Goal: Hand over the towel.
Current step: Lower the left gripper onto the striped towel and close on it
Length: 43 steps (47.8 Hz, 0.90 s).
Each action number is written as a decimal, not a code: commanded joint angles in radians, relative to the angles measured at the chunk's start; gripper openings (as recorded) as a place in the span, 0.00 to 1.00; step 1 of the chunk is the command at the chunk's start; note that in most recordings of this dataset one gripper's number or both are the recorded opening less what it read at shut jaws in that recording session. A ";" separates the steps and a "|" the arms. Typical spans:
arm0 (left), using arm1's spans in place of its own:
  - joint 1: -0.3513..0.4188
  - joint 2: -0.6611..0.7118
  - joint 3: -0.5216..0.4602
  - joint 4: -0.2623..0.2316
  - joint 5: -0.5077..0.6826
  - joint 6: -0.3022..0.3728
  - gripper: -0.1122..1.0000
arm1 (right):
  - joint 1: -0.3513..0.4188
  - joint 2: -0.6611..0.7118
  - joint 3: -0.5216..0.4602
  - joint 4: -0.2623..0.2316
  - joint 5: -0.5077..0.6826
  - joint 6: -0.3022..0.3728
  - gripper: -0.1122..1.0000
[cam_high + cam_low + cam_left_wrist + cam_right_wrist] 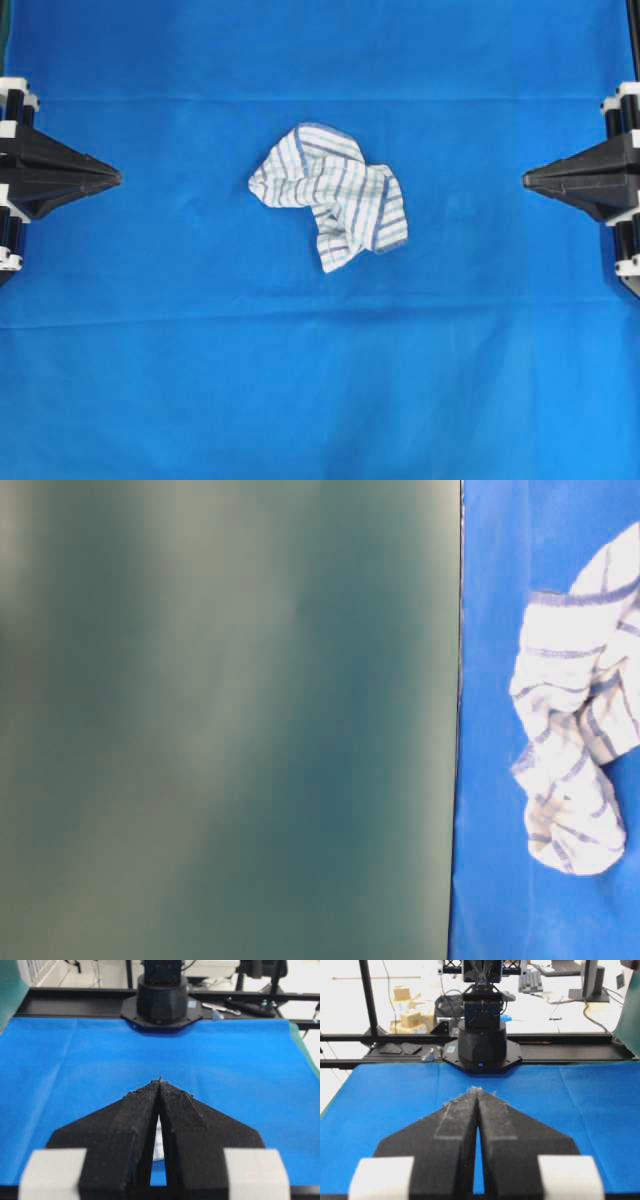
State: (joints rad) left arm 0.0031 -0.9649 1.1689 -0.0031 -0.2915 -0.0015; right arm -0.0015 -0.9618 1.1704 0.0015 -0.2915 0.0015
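Note:
The towel (330, 193), white with thin blue and grey stripes, lies crumpled in the middle of the blue cloth (320, 380); it also shows at the right edge of the table-level view (580, 750). My left gripper (116, 177) rests at the left edge, shut and empty, its tips pointing toward the towel. My right gripper (527, 180) sits at the right edge, also shut with nothing in it. Both are well apart from the towel. In the left wrist view the gripper (160, 1081) hides most of the towel. The right wrist view shows the gripper (478, 1091) tips pressed together.
The large plain blue cloth covers the whole work surface. Opposite arm bases (161, 1000) (481, 1045) stand at the far cloth edges in the wrist views. A dark green panel (225, 720) fills the left of the table-level view.

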 commanded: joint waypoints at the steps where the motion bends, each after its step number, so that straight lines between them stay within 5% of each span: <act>1: 0.002 0.025 -0.014 -0.014 -0.009 0.008 0.10 | -0.003 0.008 -0.026 -0.005 -0.005 -0.009 0.10; 26: 0.112 0.370 -0.167 -0.015 -0.037 0.012 0.14 | -0.003 0.014 -0.034 -0.005 0.014 -0.005 0.10; 38: 0.143 0.647 -0.313 -0.015 0.021 0.006 0.75 | -0.003 0.023 -0.032 -0.005 0.014 0.002 0.10; 43: 0.143 0.772 -0.373 -0.015 0.066 0.005 0.93 | -0.003 0.032 -0.031 -0.005 0.012 0.002 0.10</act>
State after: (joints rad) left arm 0.1427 -0.2531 0.8483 -0.0169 -0.2408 0.0046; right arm -0.0031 -0.9403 1.1597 -0.0015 -0.2746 0.0015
